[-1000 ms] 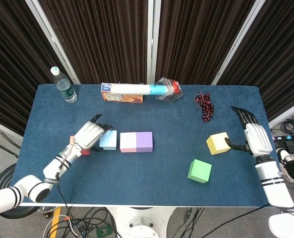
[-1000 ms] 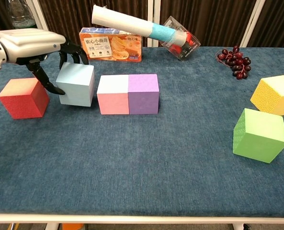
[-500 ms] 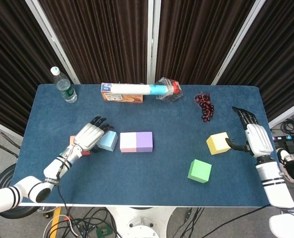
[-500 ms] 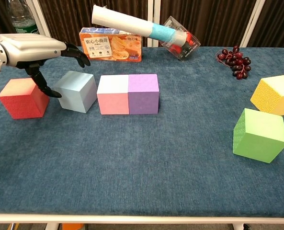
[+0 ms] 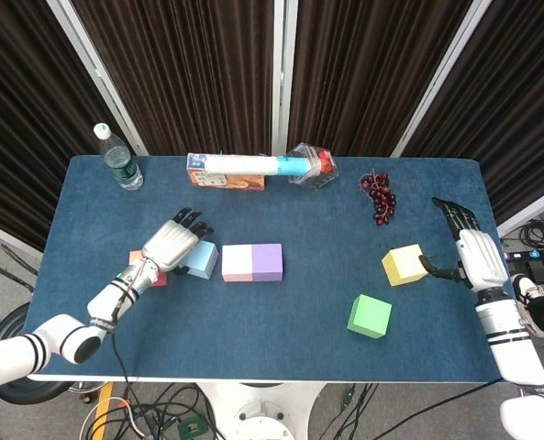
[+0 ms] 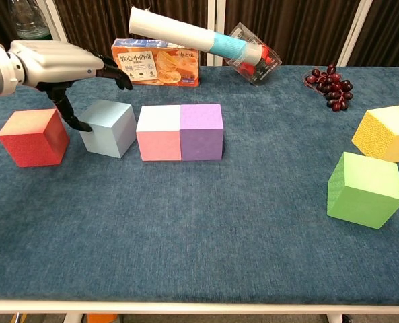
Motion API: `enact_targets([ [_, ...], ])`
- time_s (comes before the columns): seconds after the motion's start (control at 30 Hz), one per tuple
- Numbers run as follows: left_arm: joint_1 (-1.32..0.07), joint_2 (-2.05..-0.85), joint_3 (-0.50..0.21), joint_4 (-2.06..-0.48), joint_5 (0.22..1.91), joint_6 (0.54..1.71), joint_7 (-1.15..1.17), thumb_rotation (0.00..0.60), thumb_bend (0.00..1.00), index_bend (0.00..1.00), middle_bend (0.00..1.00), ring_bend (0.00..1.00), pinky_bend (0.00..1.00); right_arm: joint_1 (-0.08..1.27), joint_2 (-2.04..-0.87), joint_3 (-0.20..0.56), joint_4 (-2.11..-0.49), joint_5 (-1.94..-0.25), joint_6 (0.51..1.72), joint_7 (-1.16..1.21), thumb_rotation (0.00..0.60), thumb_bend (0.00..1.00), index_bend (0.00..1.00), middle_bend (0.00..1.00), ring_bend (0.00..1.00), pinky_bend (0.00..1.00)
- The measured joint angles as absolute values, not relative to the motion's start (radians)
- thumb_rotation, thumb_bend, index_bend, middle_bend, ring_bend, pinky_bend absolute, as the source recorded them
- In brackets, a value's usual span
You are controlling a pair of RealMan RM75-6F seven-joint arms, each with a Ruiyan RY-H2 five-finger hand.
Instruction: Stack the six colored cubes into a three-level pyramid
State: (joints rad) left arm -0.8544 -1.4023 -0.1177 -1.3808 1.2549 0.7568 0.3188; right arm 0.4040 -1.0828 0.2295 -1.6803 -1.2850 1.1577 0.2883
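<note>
The light blue cube (image 5: 201, 260) (image 6: 108, 128) sits turned at a slight angle just left of the pink cube (image 5: 238, 262) (image 6: 159, 132), which touches the purple cube (image 5: 268, 261) (image 6: 201, 131). My left hand (image 5: 172, 246) (image 6: 58, 62) hovers over the blue cube's left side with fingers spread, its thumb at the cube's left face, holding nothing. The red cube (image 6: 32, 136) lies left of the blue one, mostly hidden under the hand in the head view. At the right are the yellow cube (image 5: 404, 265) (image 6: 387, 133) and the green cube (image 5: 370, 316) (image 6: 365, 190). My right hand (image 5: 478, 257) is open beside the yellow cube.
Along the back edge stand a water bottle (image 5: 118, 158), an orange cracker box (image 5: 224, 179) (image 6: 157, 62) with a white-and-blue roll (image 5: 253, 165) on it, and a clear container (image 5: 313, 165). A bunch of grapes (image 5: 379, 194) (image 6: 330, 86) lies behind the yellow cube.
My left hand let go of the light blue cube and straightened its fingers above it. The cube turned slightly and ended up nearer the pink one. The right hand barely moved.
</note>
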Motion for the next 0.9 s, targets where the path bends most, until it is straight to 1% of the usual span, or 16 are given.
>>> enact_targets([
  [0.1,-0.864,-1.405,-0.114,-1.374,1.240,0.739,0.322,0.600,0.14,0.16,0.23,0.00,0.00,0.403,-1.084,0.229,-1.676,-1.284,1.157,0.291,0.600,0.22,0.00,0.08,0.00,0.00],
  [0.17,-0.867,-1.411,-0.112,-1.366,1.235,0.735,0.320,0.600,0.14,0.20,0.27,0.02,0.00,0.402,-1.086,0.229,-1.673,-1.285,1.157,0.293,0.600,0.22,0.00,0.08,0.00,0.00],
  [0.3,-0.865,-1.428,-0.113,-1.350,1.239,0.756,0.307,0.600,0.14,0.33,0.41,0.14,0.00,0.401,-1.089,0.229,-1.668,-1.287,1.159,0.297,0.600,0.22,0.00,0.08,0.00,0.00],
  [0.4,-0.861,-1.445,-0.115,-1.330,1.244,0.774,0.288,0.600,0.14,0.37,0.46,0.19,0.00,0.400,-1.090,0.229,-1.665,-1.288,1.160,0.298,0.600,0.22,0.00,0.08,0.00,0.00],
  [0.63,-0.857,-1.444,-0.134,-1.371,1.195,0.780,0.273,0.600,0.14,0.38,0.47,0.20,0.00,0.400,-1.092,0.230,-1.657,-1.292,1.160,0.307,0.600,0.22,0.00,0.08,0.00,0.00],
  [0.9,-0.857,-1.419,-0.146,-1.470,1.059,0.801,0.382,0.600,0.14,0.38,0.46,0.20,0.00,0.396,-1.089,0.230,-1.652,-1.300,1.164,0.317,0.600,0.22,0.00,0.08,0.00,0.00],
])
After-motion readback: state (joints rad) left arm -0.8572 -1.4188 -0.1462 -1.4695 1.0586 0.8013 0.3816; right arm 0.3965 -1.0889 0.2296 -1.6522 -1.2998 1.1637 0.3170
